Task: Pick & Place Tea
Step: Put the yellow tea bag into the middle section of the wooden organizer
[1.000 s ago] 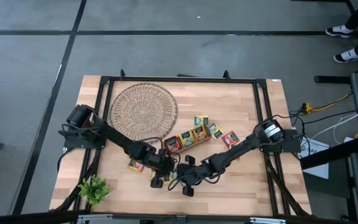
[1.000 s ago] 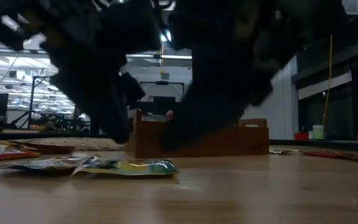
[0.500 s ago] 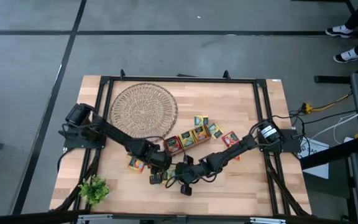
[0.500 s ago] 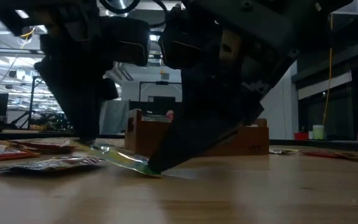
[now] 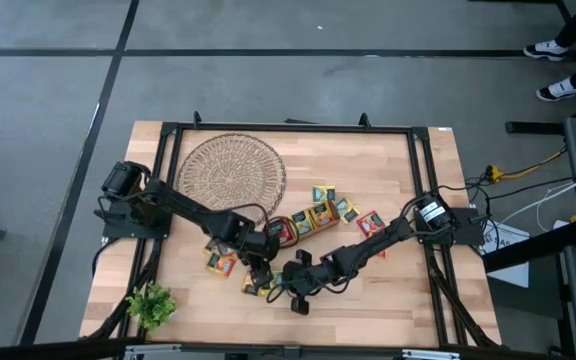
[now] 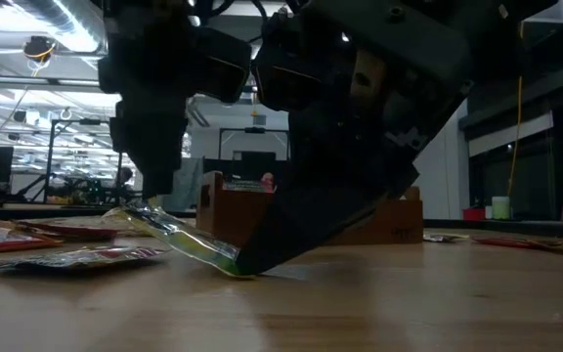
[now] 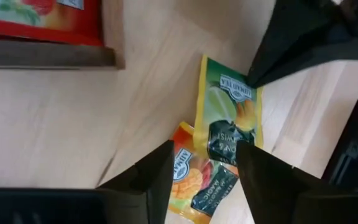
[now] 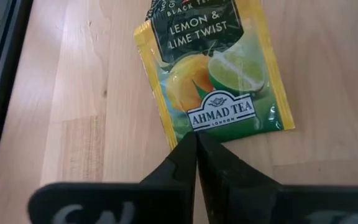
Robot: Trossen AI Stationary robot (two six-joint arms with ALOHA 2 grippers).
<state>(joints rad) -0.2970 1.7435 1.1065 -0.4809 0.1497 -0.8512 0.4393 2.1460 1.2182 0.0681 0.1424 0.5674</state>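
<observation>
Green-and-yellow lemon-lime sachet (image 8: pixel 213 68) lies on the wooden table (image 5: pixel 388 290) at the six o'clock side, its edge pinched by the right gripper (image 8: pixel 195 144), fingers narrowed on it. The left gripper (image 7: pixel 205 163) hovers just above, fingers spread wide, over an orange sachet (image 7: pixel 191 186).

**Wooden table and what lies on it**

A light wooden table (image 5: pixel 388 300) with a black frame along its edges carries everything. A round wicker dish (image 5: pixel 230 176) lies flat toward the far left. Near the middle sits a wooden tray (image 5: pixel 286 230), with tea sachets (image 5: pixel 320 213) scattered just beside it toward the right. More sachets lie on the bare wood closer to the front, one green and yellow (image 8: pixel 219 71) and one orange (image 7: pixel 191 186), overlapping. A small green plant (image 5: pixel 151 305) stands at the front left corner.
</observation>
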